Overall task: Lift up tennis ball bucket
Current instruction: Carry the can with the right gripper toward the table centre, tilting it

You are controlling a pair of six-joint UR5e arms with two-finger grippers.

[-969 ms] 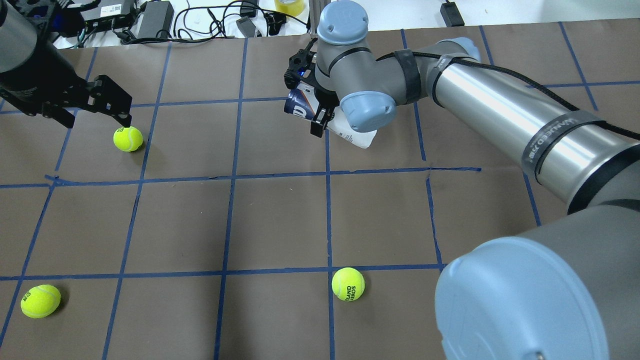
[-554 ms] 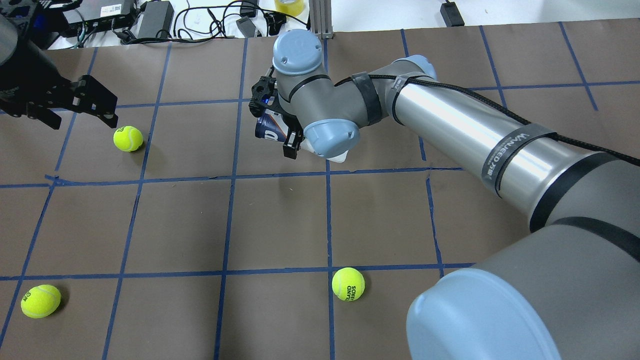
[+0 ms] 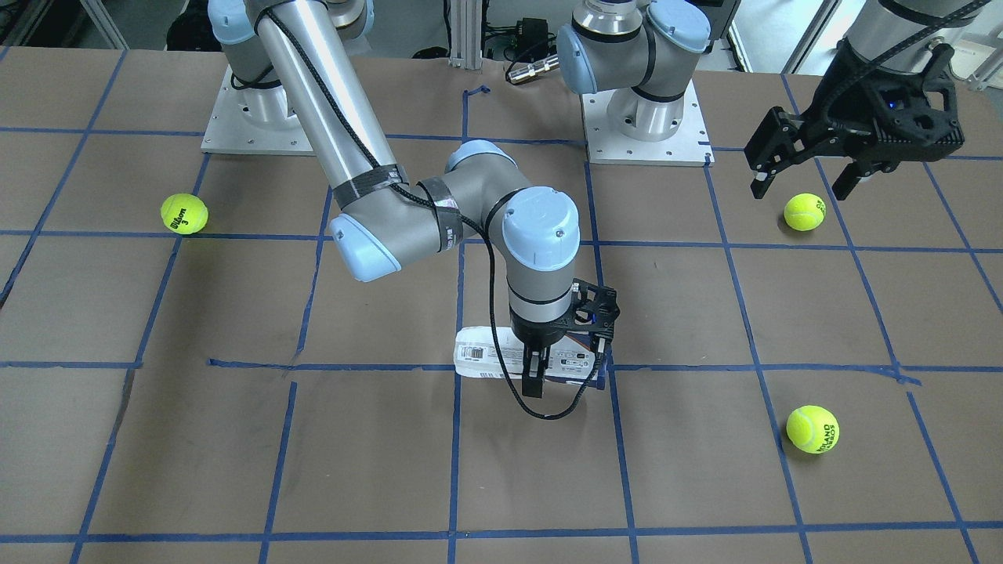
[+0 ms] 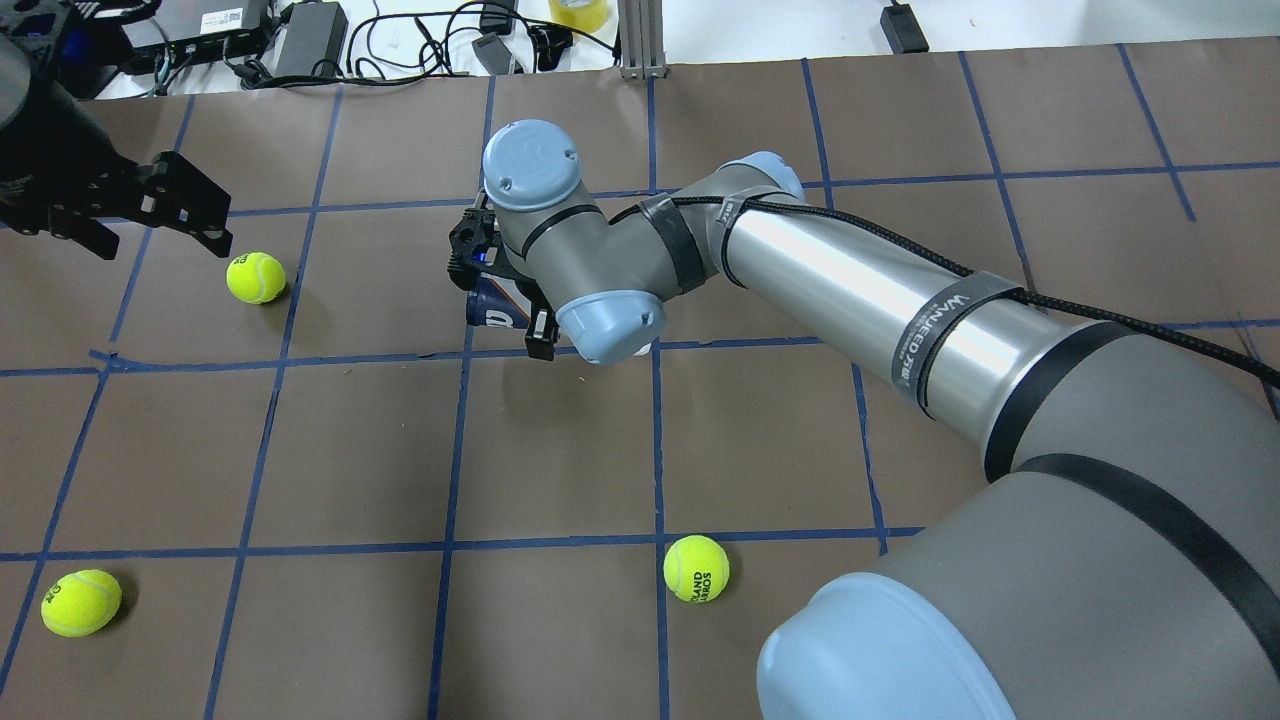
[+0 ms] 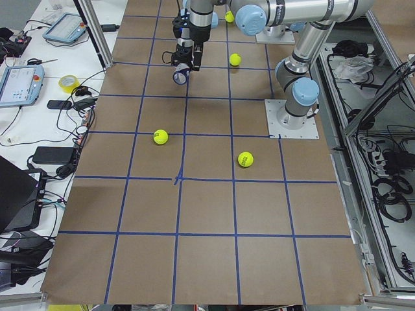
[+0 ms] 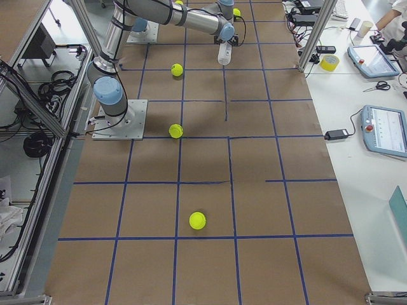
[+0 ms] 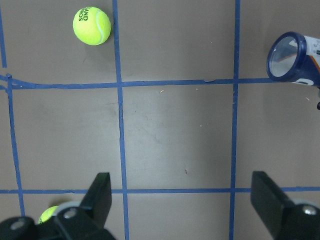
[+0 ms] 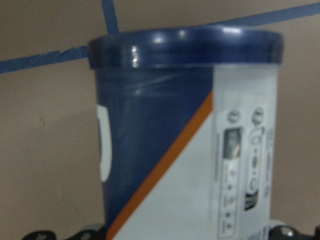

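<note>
The tennis ball bucket (image 3: 482, 356) is a clear can with a white label, a navy band and a dark blue rim. It lies sideways in my right gripper (image 3: 568, 362), which is shut on it near the navy end and holds it just off the table. The overhead view shows its navy end (image 4: 488, 308) under the right gripper (image 4: 500, 308). The right wrist view is filled by the bucket (image 8: 185, 135). My left gripper (image 4: 160, 238) is open and empty, hovering beside a tennis ball (image 4: 255, 277). The left wrist view shows the bucket's open end (image 7: 295, 57) at the upper right.
Two more tennis balls (image 4: 80, 602) (image 4: 696, 568) lie near the front of the brown paper with blue tape lines (image 4: 450, 450). Cables and power bricks (image 4: 300, 40) lie along the far edge. Both arm bases (image 3: 642, 133) stand on the robot's side.
My right arm has carried the bucket to the left and toward the robot's side. My left gripper has drawn slightly left, away from the tennis ball, still open.
</note>
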